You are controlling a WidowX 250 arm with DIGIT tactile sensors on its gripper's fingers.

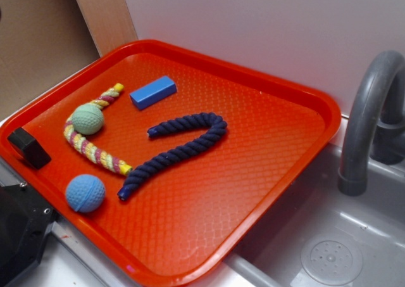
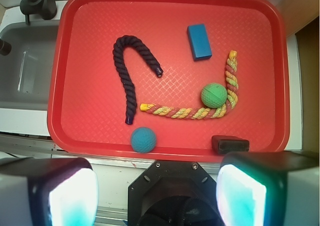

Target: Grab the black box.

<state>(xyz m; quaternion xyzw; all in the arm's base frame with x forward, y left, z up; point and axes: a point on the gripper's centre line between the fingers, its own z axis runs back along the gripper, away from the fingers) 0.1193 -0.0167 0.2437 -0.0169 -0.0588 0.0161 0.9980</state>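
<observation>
The black box [image 1: 28,146] lies on the red tray [image 1: 266,166] against its left rim, a small matte black block. In the wrist view the black box [image 2: 230,144] sits at the tray's [image 2: 85,61] lower edge, just above my right finger [image 2: 240,193]. My gripper [image 2: 157,196] hangs high over the robot base, short of the tray, open wide with nothing between its fingers. The exterior view does not show the gripper.
Also on the tray are a blue block [image 2: 199,41], a green ball [image 2: 214,95], a blue ball [image 2: 143,139], a navy rope [image 2: 127,71] and a striped rope [image 2: 190,112]. A grey sink [image 1: 329,249] with a faucet [image 1: 367,122] adjoins the tray. The black robot base [image 1: 19,236] sits by the box.
</observation>
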